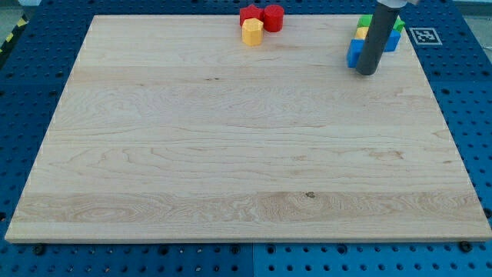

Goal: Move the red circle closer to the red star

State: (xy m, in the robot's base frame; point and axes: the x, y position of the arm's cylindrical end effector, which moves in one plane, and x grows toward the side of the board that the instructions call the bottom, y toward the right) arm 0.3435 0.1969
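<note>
A: While the rod stands at the view's upper right, where does my tip (367, 73) sit?

B: On the bare wood, touching or just beside the blue block (354, 52) at its left. Behind the rod hide a yellow block (360, 33), two green blocks (399, 23) and a second blue block (392, 41); their shapes cannot be made out. The tip is a plain rod end: nothing to open or close, and it holds nothing.

A: And the task's pieces?

B: At the view's top centre, near the board's far edge. The red circle (274, 17) lies at the right, the red star (250, 13) at the left, touching or nearly so. A yellow block (252, 32), seemingly hexagonal, sits against the star's lower side. Tip and red pair are well apart.

A: Judgement?

B: The circle already looks close to the star; little remains. Any further nudge would need to come from the circle's right side, pushing toward the view's left, gently, since the edge is near.

A: Materials?

B: Pale wooden board (231, 154), fine grain, one small knot low down. Blocks are matte, chunky, solid-coloured. The rod is dark, smooth, cylindrical. Blue perforated table (23, 92) surrounds it.
</note>
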